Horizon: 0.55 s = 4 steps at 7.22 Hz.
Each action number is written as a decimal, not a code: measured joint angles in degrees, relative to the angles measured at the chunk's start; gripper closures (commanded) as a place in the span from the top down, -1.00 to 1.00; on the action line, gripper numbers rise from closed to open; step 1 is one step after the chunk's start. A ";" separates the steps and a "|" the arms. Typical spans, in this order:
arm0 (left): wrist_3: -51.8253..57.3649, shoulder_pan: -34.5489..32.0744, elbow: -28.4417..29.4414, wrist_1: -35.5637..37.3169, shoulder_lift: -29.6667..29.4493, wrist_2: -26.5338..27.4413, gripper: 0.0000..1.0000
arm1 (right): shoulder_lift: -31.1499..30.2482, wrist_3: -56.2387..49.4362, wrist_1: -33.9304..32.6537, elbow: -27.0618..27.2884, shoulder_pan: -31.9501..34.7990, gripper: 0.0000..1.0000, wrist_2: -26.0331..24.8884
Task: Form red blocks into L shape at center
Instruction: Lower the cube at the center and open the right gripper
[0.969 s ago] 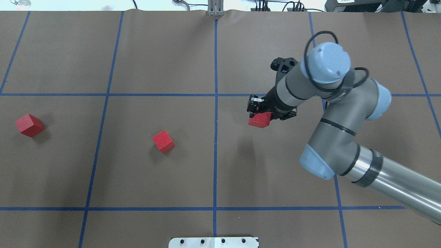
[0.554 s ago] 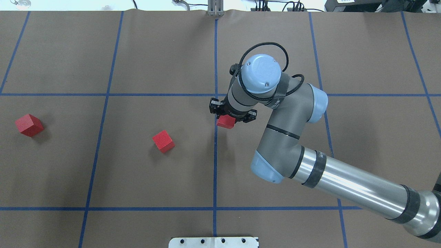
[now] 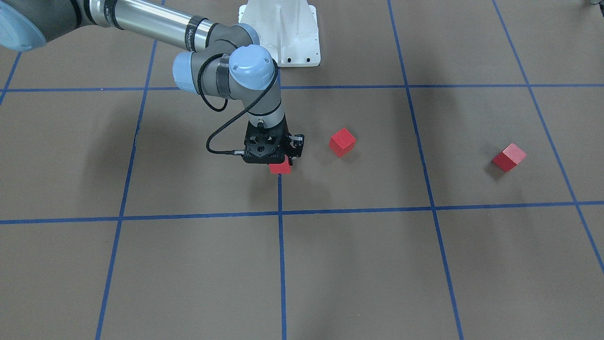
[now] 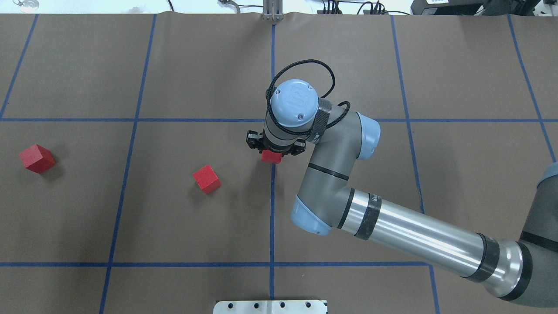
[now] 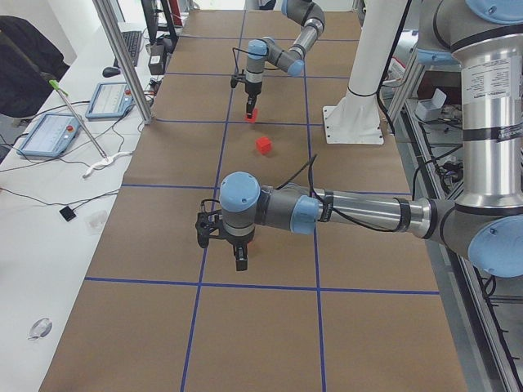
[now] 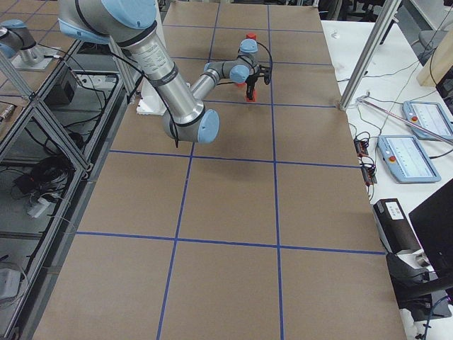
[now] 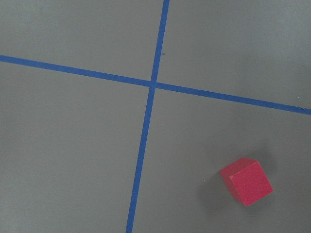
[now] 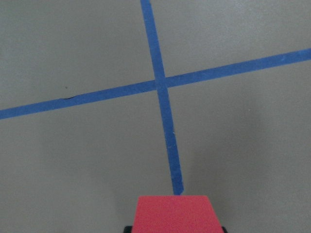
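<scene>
My right gripper (image 4: 272, 152) is shut on a red block (image 4: 271, 157) and holds it low over the brown floor at the middle vertical tape line (image 4: 272, 205). The front view shows the same gripper (image 3: 279, 164) and block (image 3: 280, 168). The block fills the bottom edge of the right wrist view (image 8: 175, 215). A second red block (image 4: 206, 179) lies to the left of it, apart. A third red block (image 4: 37, 158) lies far left and also shows in the left wrist view (image 7: 246, 181). My left gripper (image 5: 239, 260) shows only in the exterior left view, and I cannot tell whether it is open or shut.
The white robot base plate (image 4: 270, 306) sits at the near edge of the floor. A blue tape crossing (image 8: 160, 82) lies ahead of the held block. A metal post (image 4: 272, 11) stands at the far edge on the middle line.
My right arm has swung left with the red block, from the square right of the middle line onto the line itself. The two loose blocks have not moved.
</scene>
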 measured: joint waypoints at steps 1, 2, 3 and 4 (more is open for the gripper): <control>-0.02 0.00 0.00 0.00 -0.05 0.00 1.00 | -0.17 -1.75 -0.05 -0.09 -0.07 -1.00 -0.06; -0.06 0.00 -0.01 0.00 -0.10 0.00 1.00 | -0.32 -2.78 -0.10 -0.17 -0.15 -1.00 -0.22; -0.08 0.00 -0.03 0.00 -0.15 0.00 1.00 | -0.39 -3.27 -0.14 -0.32 -0.29 -1.00 -0.55; -0.09 0.00 -0.06 0.00 -0.18 0.00 1.00 | -0.38 -3.50 -0.19 -0.60 -0.45 -0.52 -0.92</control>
